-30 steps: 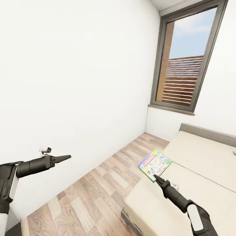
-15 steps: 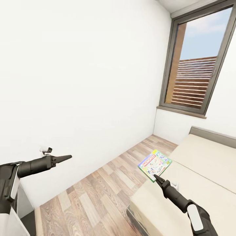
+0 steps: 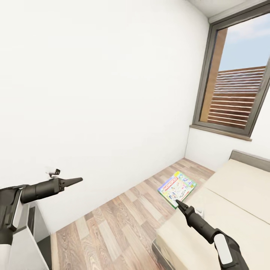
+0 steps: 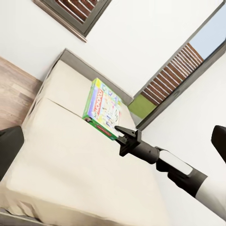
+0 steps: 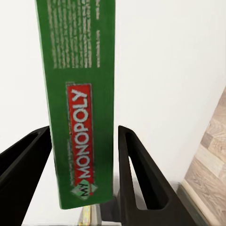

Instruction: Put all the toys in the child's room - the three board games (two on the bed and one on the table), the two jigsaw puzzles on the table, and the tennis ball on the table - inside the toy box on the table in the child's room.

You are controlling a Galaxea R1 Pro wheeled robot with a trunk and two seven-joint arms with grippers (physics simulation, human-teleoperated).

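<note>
Board game (image 3: 177, 188) — green-edged, gripped at its lower corner by the right gripper (image 3: 177, 203) and carried above the bed (image 3: 232, 202) edge, plank floor (image 3: 123, 221) open alongside; left wrist view shows it tilted over the mattress; right wrist view — fingers (image 5: 136, 179) clamped narrow on its spine; left gripper (image 3: 77, 180) open, empty.

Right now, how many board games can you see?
1: the green-edged board game, clamped in the right gripper and held up above the bed's edge. Others may lie outside the pictures.

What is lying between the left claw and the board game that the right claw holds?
In the head view, nothing stands between the left claw and the board game; behind that gap are bare wood floor and white wall.
</note>
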